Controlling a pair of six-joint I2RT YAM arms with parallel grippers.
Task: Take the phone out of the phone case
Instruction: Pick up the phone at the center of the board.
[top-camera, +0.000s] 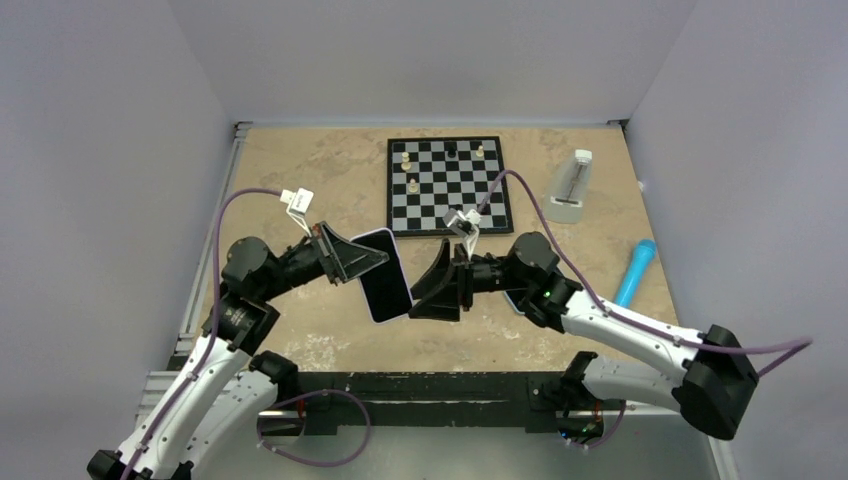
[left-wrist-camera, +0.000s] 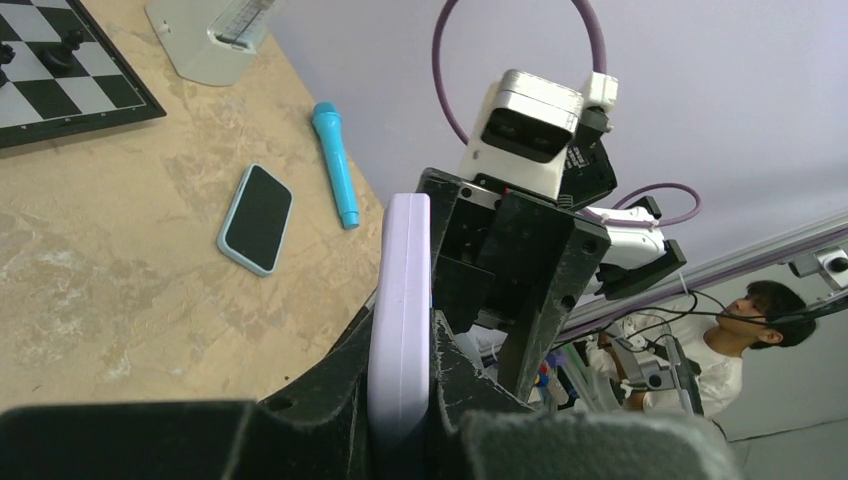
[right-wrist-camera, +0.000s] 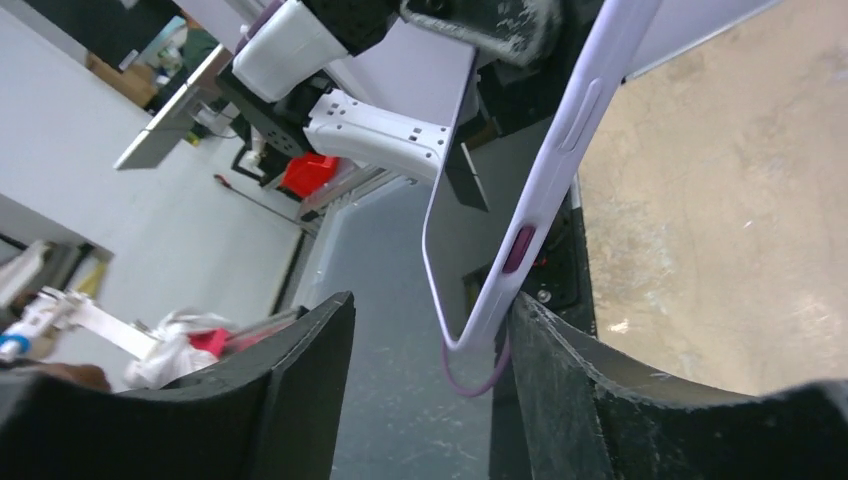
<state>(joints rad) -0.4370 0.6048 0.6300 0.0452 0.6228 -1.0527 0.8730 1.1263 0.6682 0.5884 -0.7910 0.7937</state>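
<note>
We log the left gripper (top-camera: 372, 262) clamped on the cased phone (top-camera: 386, 278), lifted off the table (top-camera: 300, 170) with its edge toward the right gripper (top-camera: 432, 285) — jaws parted, straddling the case (right-wrist-camera: 545, 185) corner, likely to peel it. Phone not yet out.

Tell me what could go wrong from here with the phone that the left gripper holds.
The left gripper pinches the phone in mid-air over the table; a push from the open right gripper could make it slip and fall.
Its jaws straddle the corner of the lilac case; closing may clamp case and phone together.
</note>
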